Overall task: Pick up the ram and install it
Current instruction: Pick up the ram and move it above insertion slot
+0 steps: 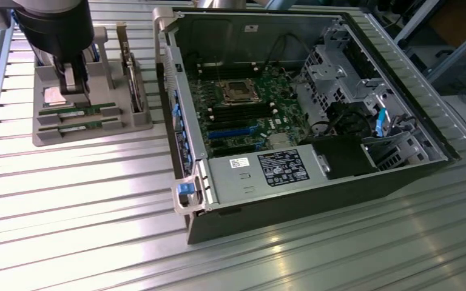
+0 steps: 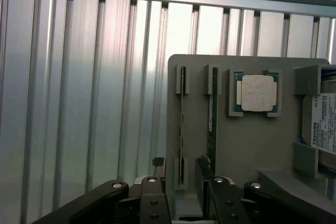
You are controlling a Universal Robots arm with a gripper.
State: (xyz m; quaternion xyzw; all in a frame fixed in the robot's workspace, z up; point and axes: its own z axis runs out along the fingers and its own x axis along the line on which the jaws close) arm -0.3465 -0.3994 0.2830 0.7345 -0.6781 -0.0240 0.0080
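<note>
1. The slatted aluminium counter [image 1: 71, 206] carries everything. The open computer case [image 1: 216, 224] lies toward the exterior view's right, well apart from the work in hand.
2. The grey parts tray [image 1: 47, 136] sits toward the exterior view's left, and the arm [image 1: 51, 18] hangs directly over it.
3. The ram [image 2: 182, 108] stands on edge in its tray slot. It is the one of two like sticks that lies farther from the CPU [image 2: 258, 93]. The second stick [image 2: 211, 114] runs parallel, just beside it.
4. Key relation: in the wrist view the ram's long axis runs straight out from between the fingertips [image 2: 203, 167]. I judge the jaws are lined up over its near end, set to close across its thin faces. In the exterior view it runs left to right.
5. The jaws stand fully apart, one finger to each side of the ram's line. They hold nothing, and I see no contact with stick or tray. How far above the stick they stand, I cannot tell.
</note>
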